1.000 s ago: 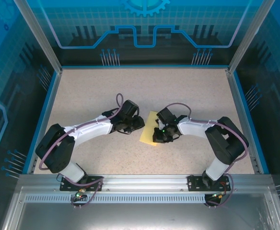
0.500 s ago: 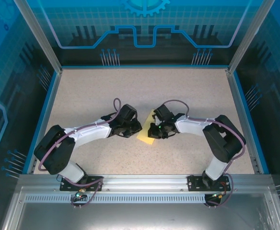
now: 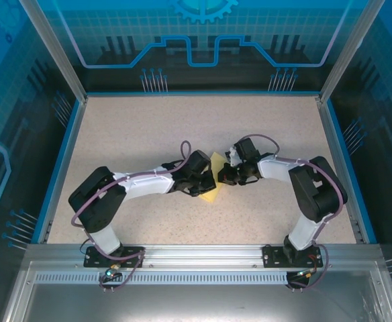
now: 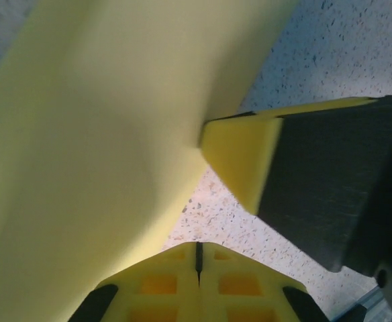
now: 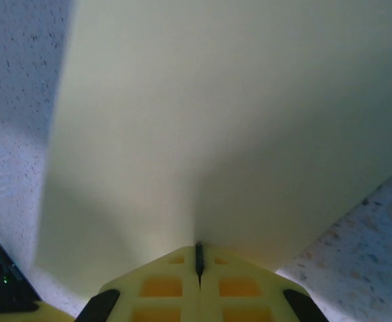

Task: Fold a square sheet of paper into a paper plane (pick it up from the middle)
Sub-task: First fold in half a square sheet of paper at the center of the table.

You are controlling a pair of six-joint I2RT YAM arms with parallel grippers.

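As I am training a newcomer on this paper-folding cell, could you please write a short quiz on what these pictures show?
1. True or false: the right gripper is shut on the square sheet of paper.
2. In the overhead view, where is the sheet? A: between the two grippers. B: against the far wall. C: beside the left arm's base.
3. Is the left gripper open or shut?
Key: 1 true; 2 A; 3 shut.
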